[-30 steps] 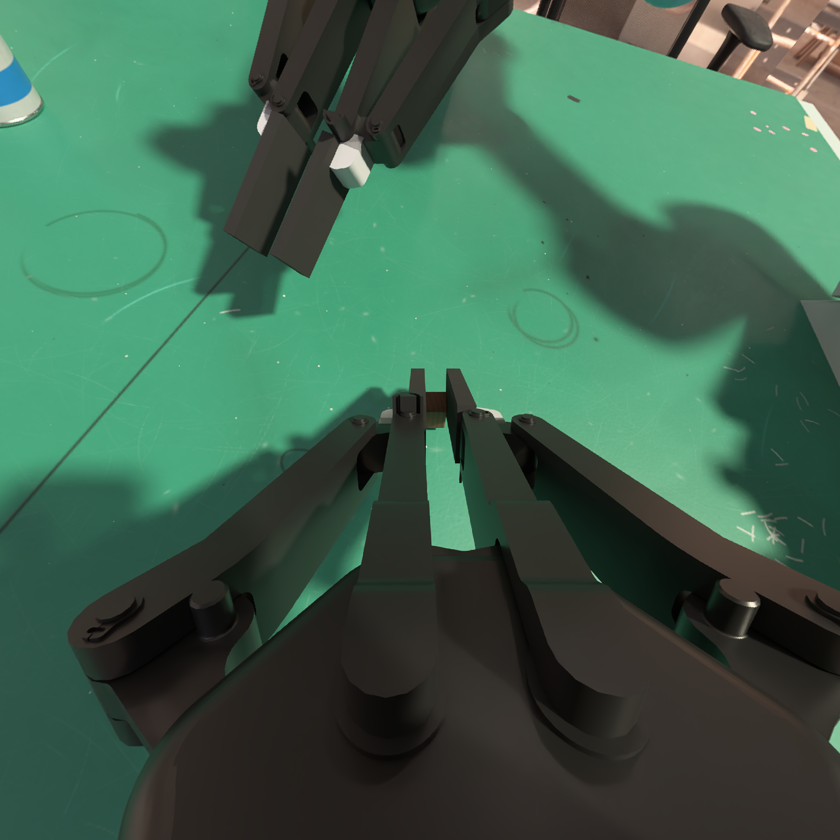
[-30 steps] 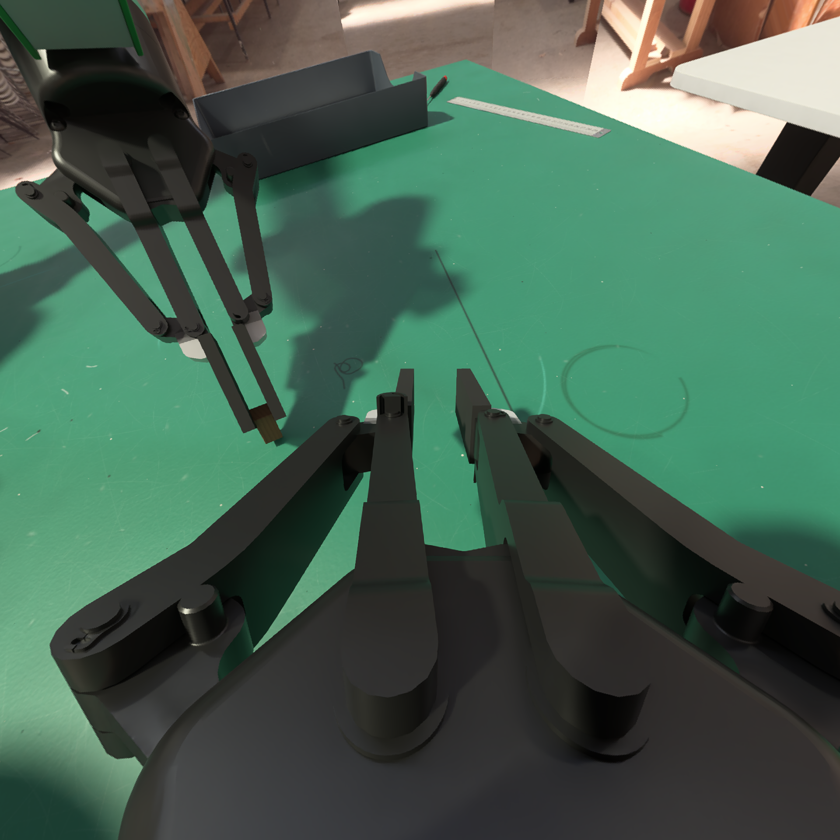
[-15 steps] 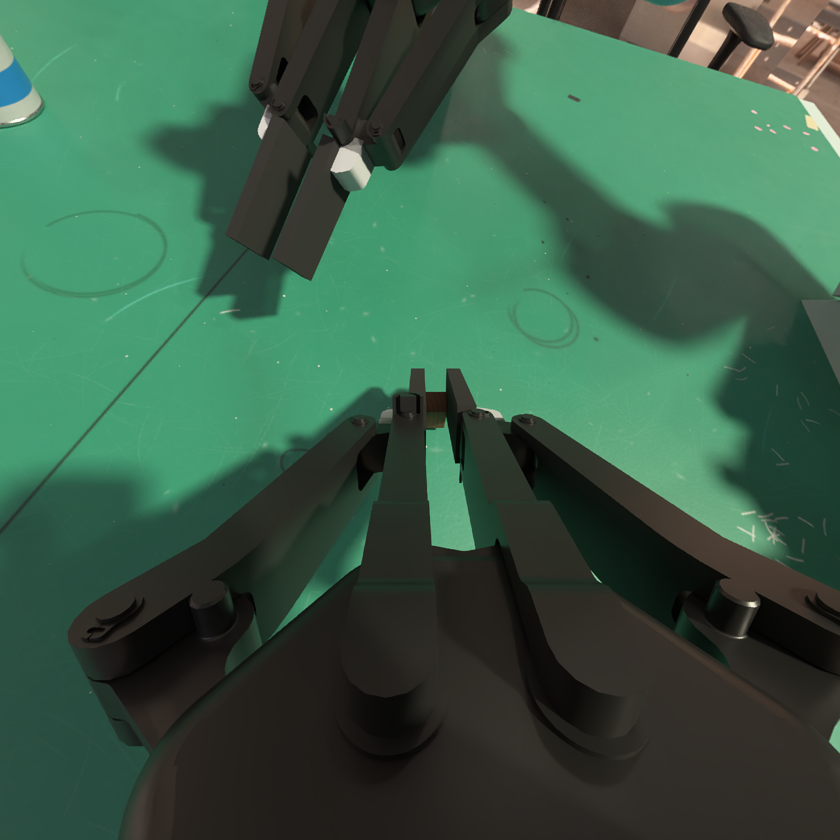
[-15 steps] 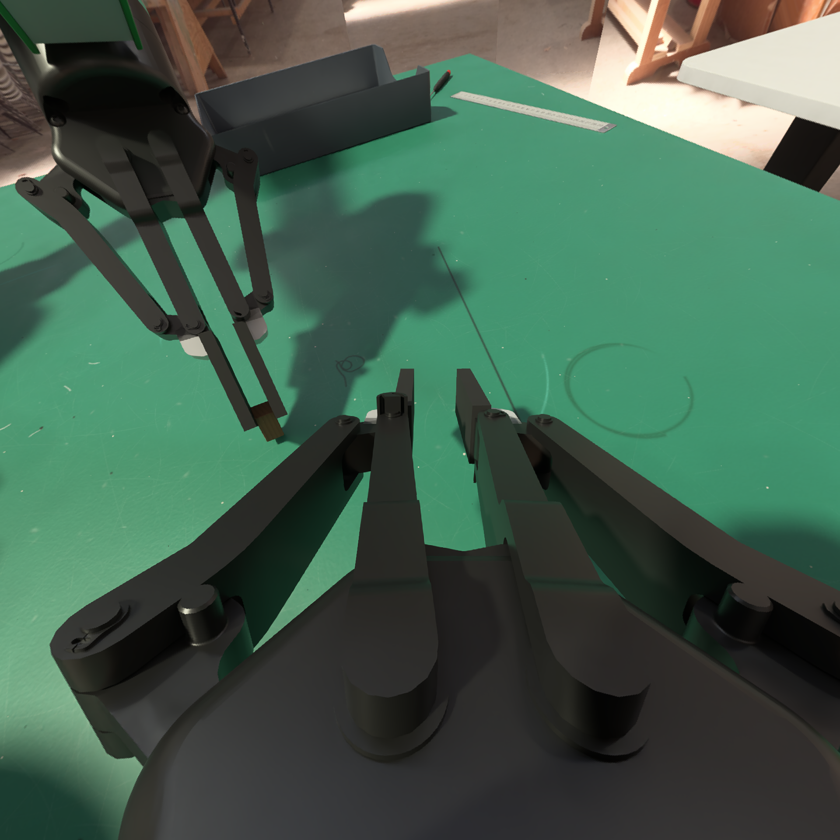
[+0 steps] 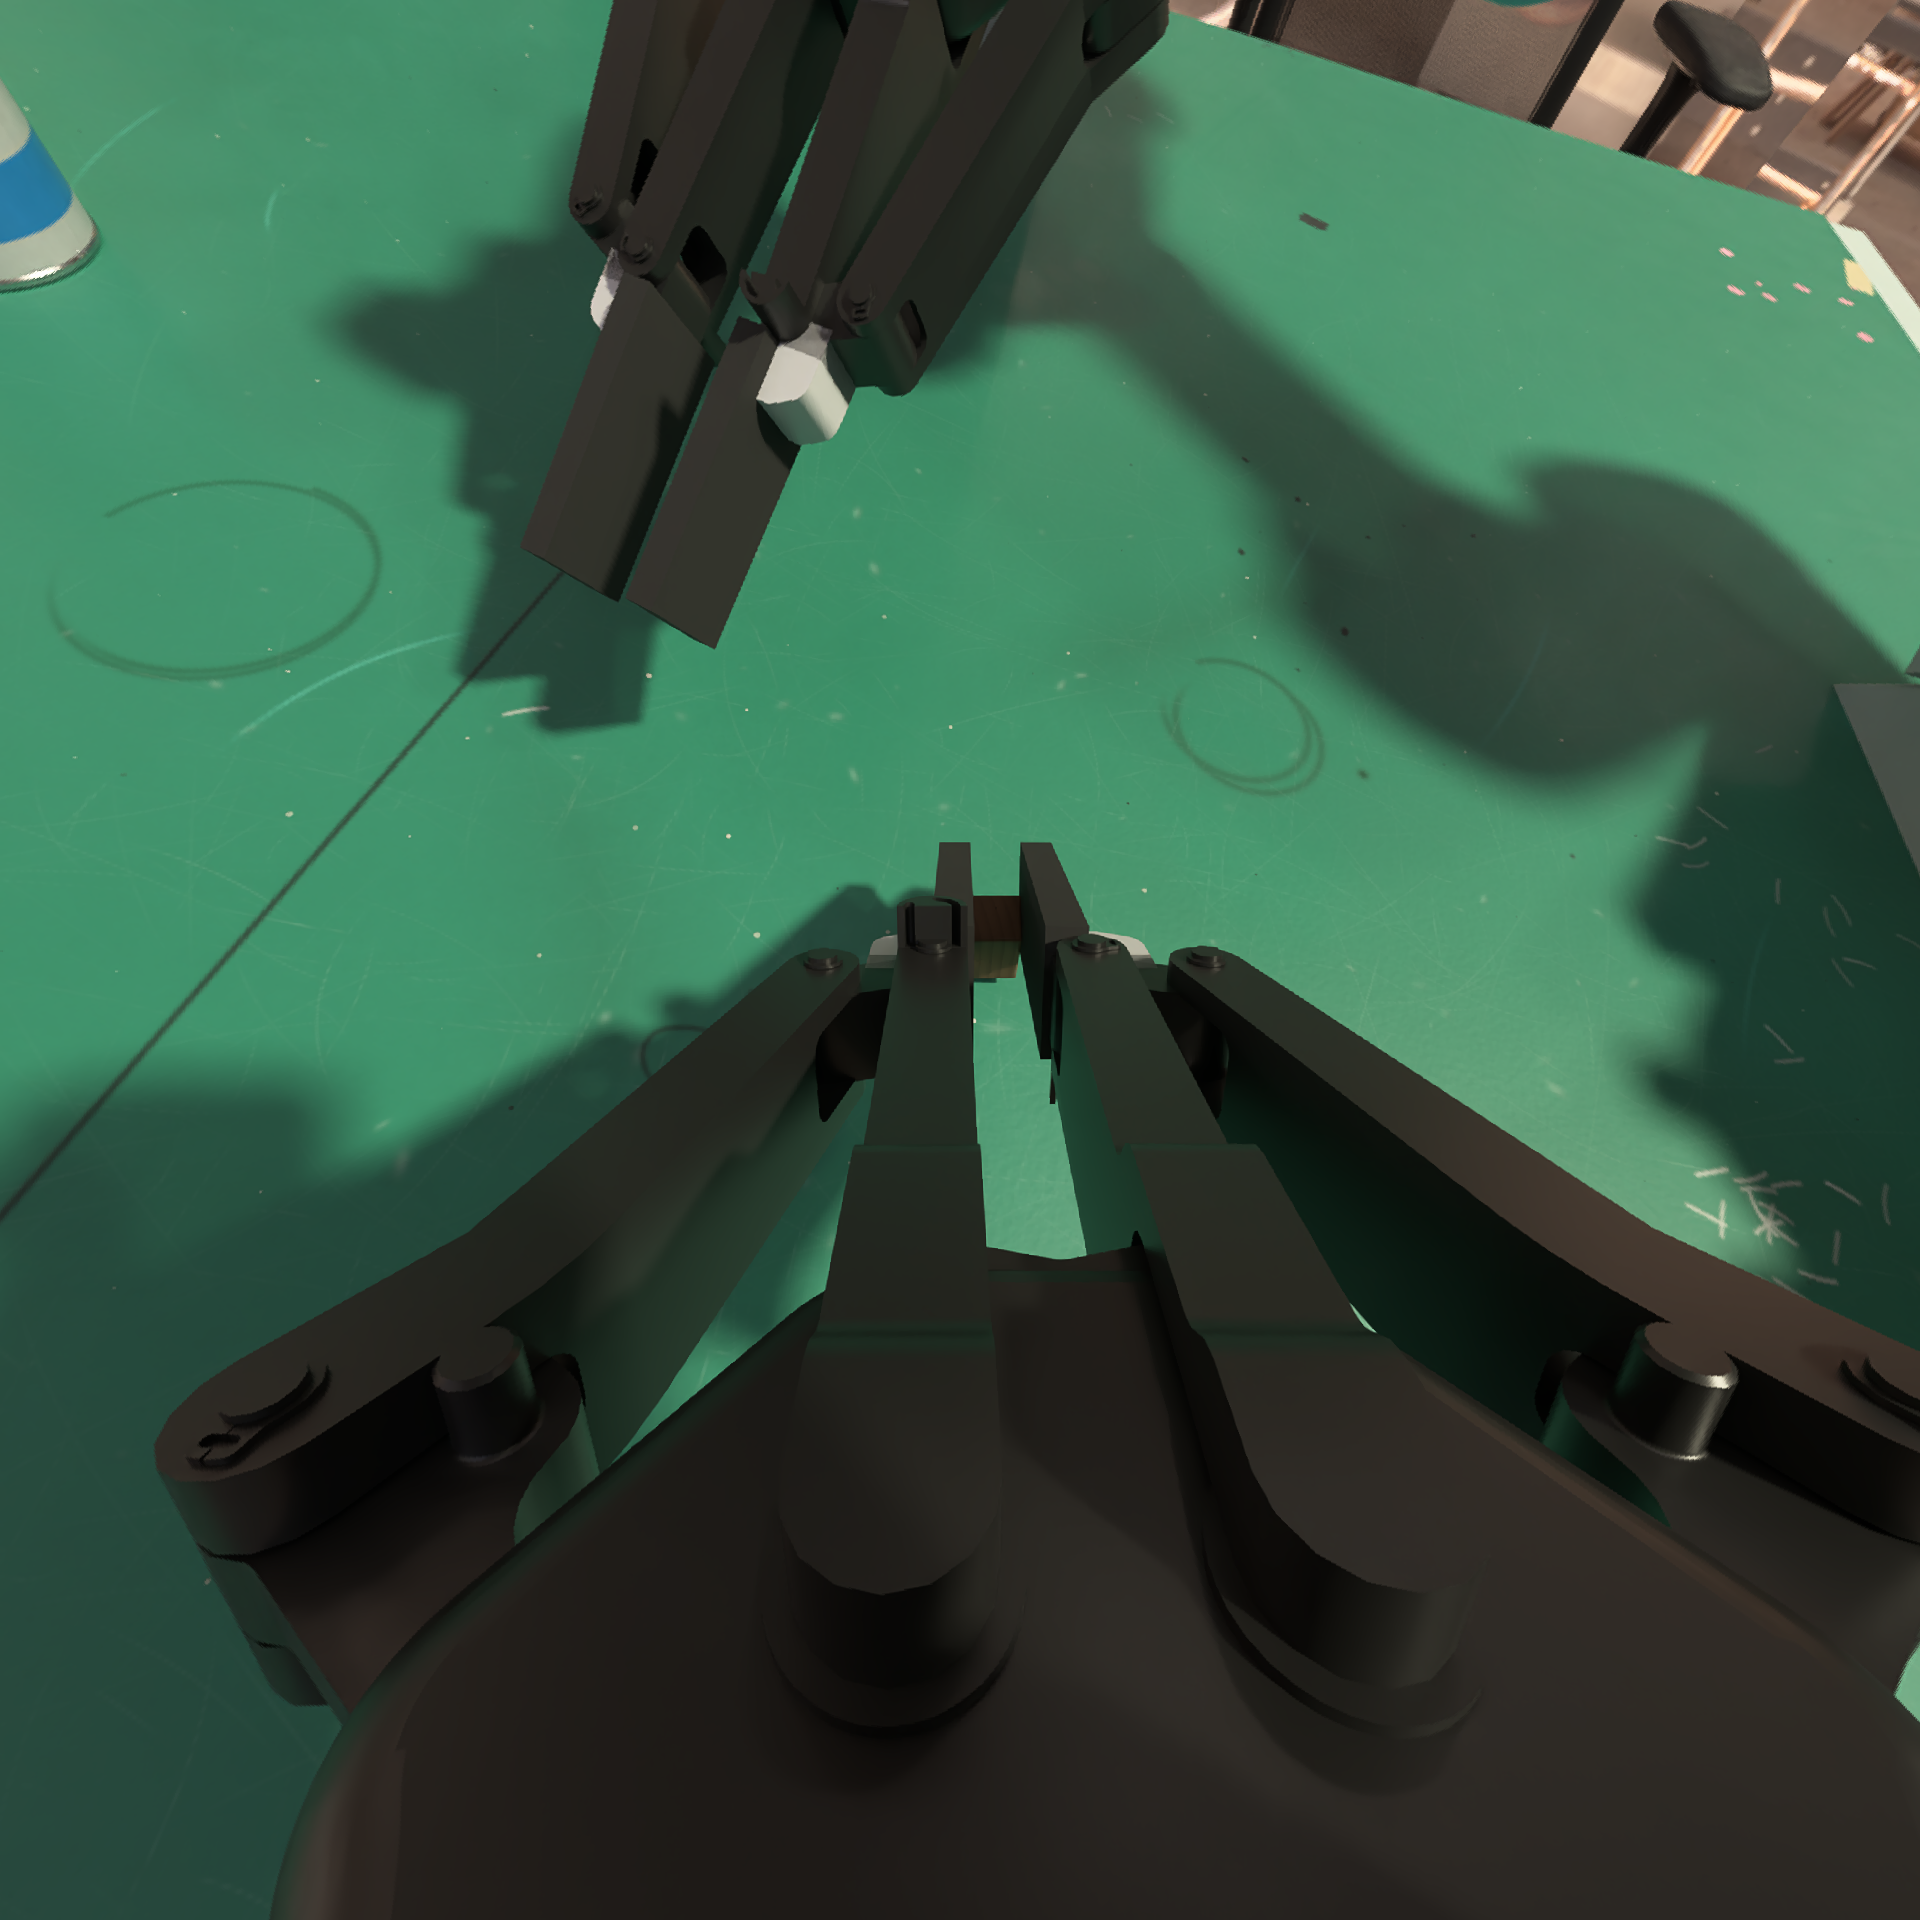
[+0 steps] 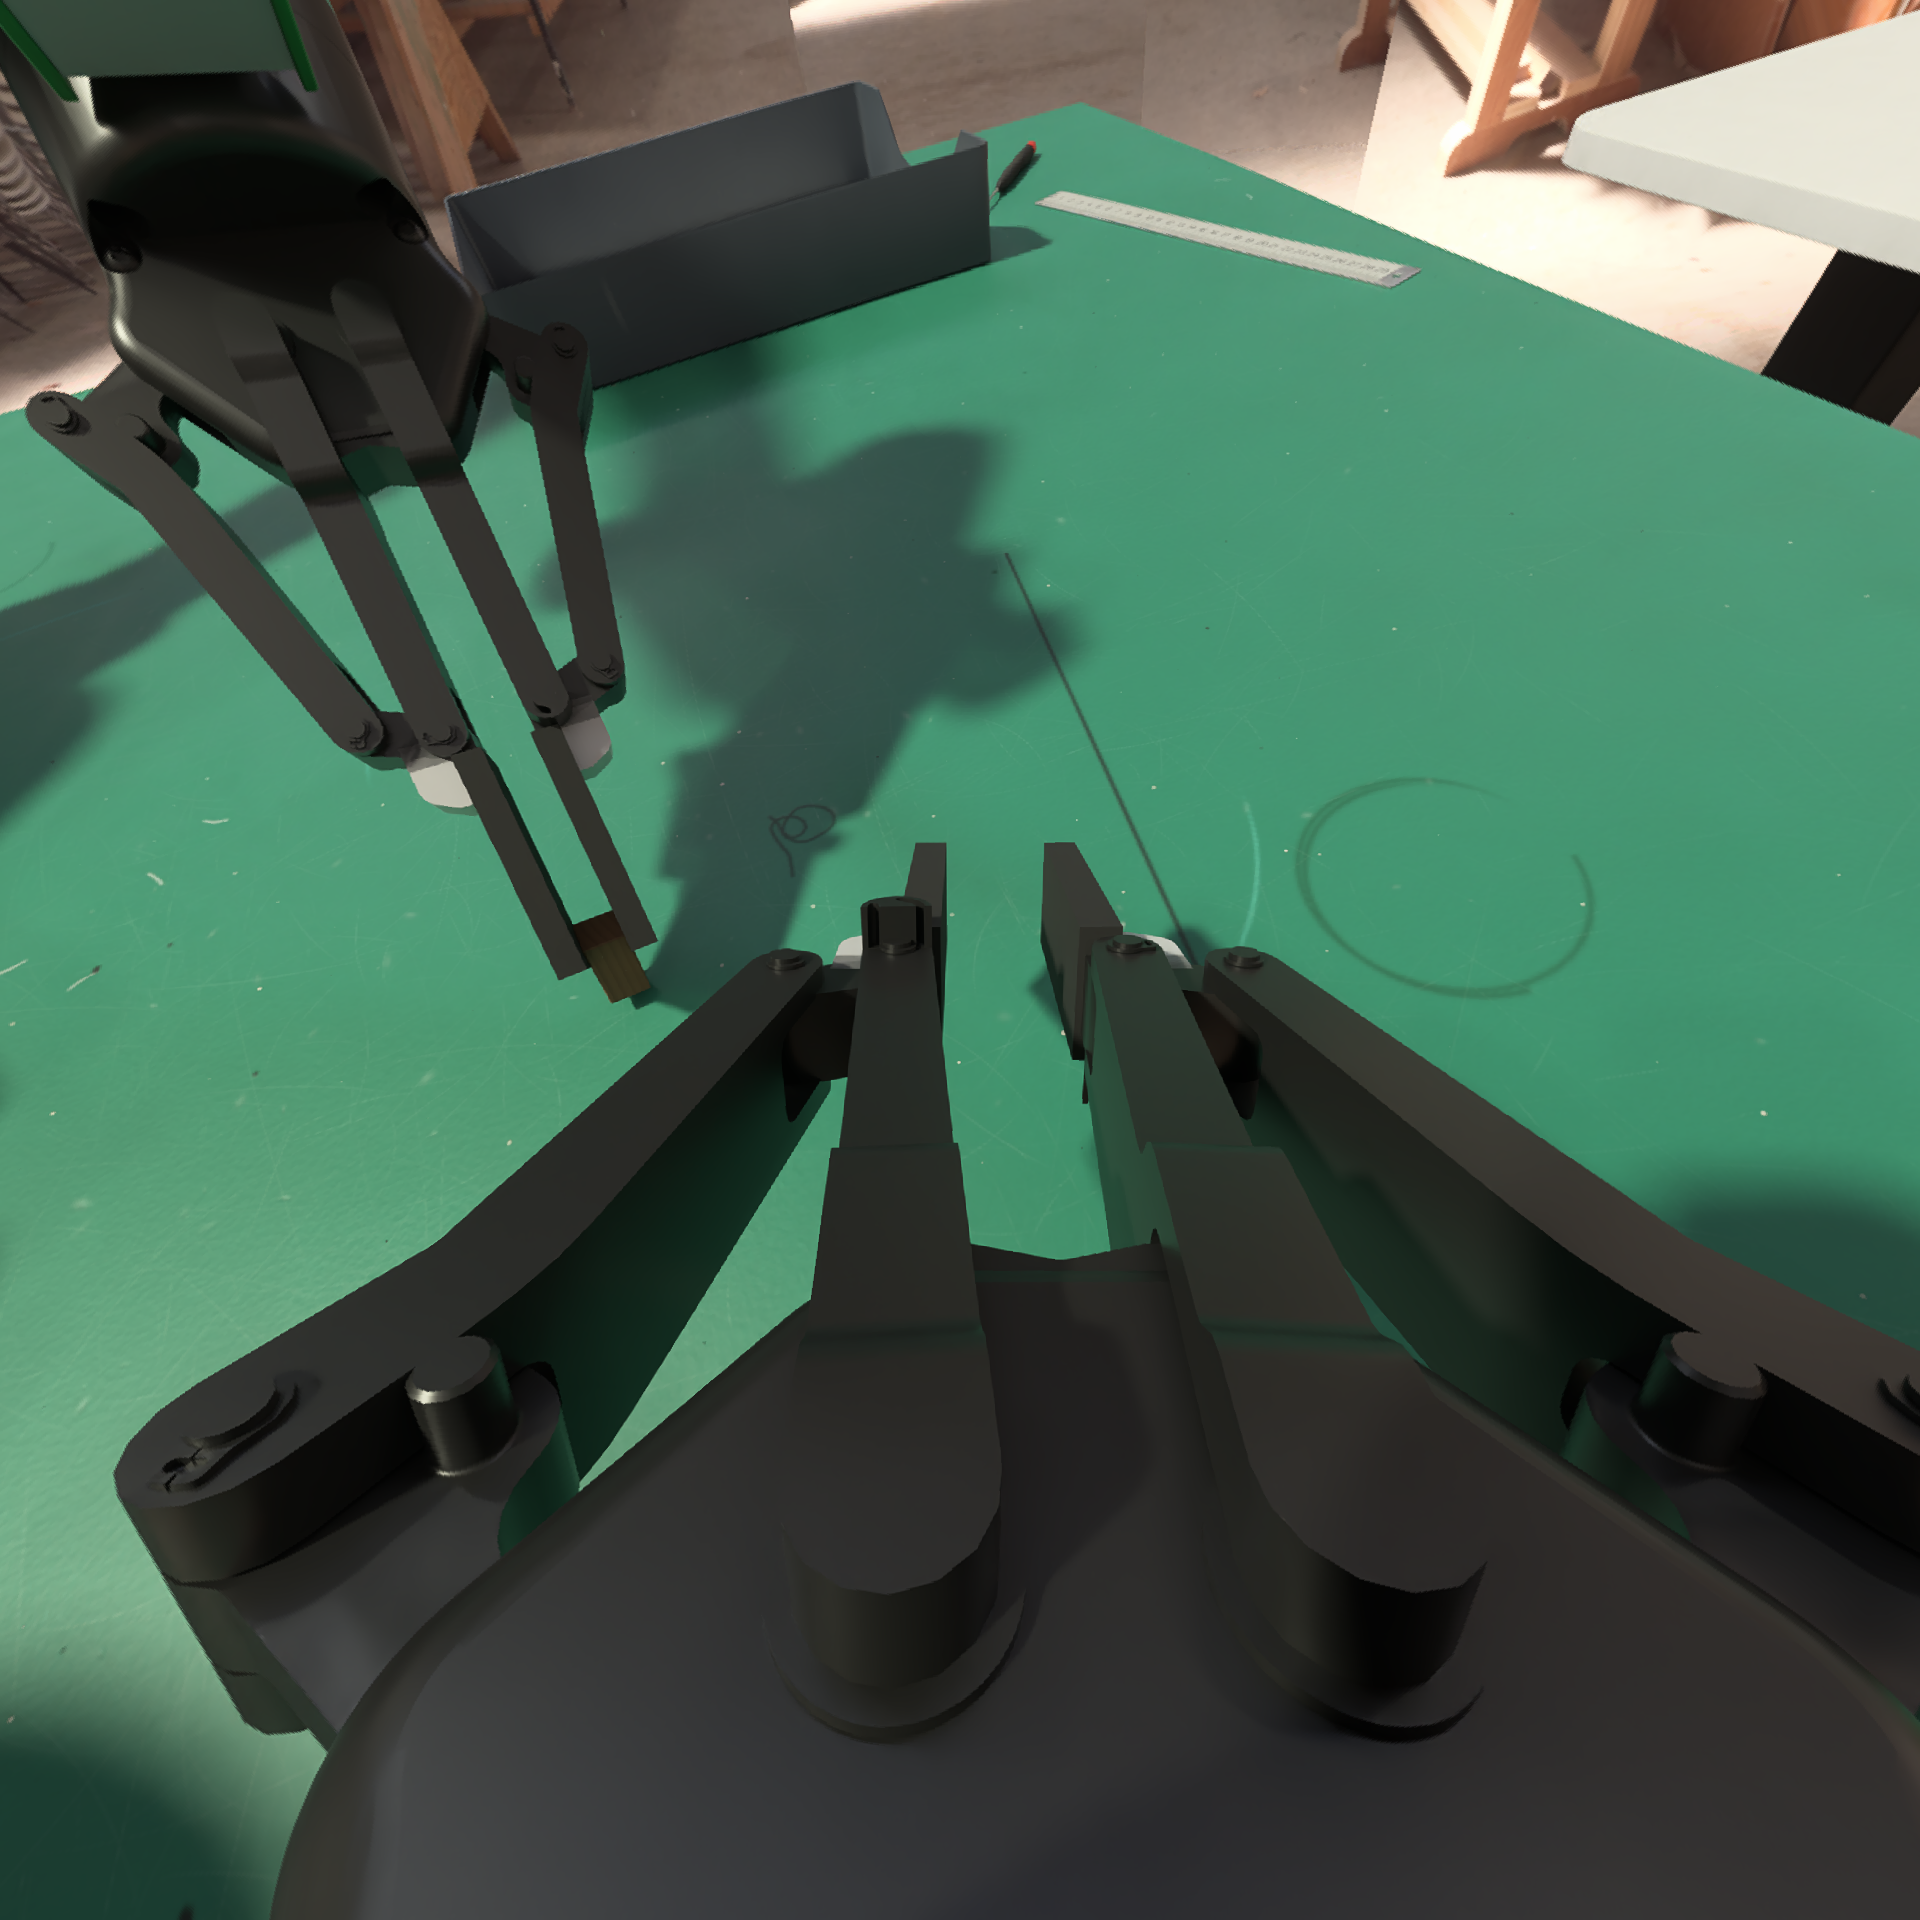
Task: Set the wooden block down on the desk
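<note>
My left gripper [image 5: 995, 871] is shut on a small wooden block [image 5: 994, 928], which sits between its fingertips over the green desk [image 5: 1039, 644]. In the right wrist view the left gripper [image 6: 608, 961] points steeply down with the block [image 6: 615, 958] at its tips. The block's lower end is at or just above the desk; I cannot tell whether it touches. My right gripper [image 6: 992, 873] hovers close by with nothing in it, its jaws a narrow gap apart. It also shows in the left wrist view [image 5: 644, 592], above the desk.
A grey open bin [image 6: 727, 260] stands at the desk's far edge, with a pen [image 6: 1013, 166] and a steel ruler [image 6: 1226, 239] beside it. A blue-and-white cup [image 5: 31, 208] stands at the far left. A grey box edge [image 5: 1891, 769] shows at the right.
The right gripper has drifted very slightly. The left gripper has kept its hold on the block and stayed in place.
</note>
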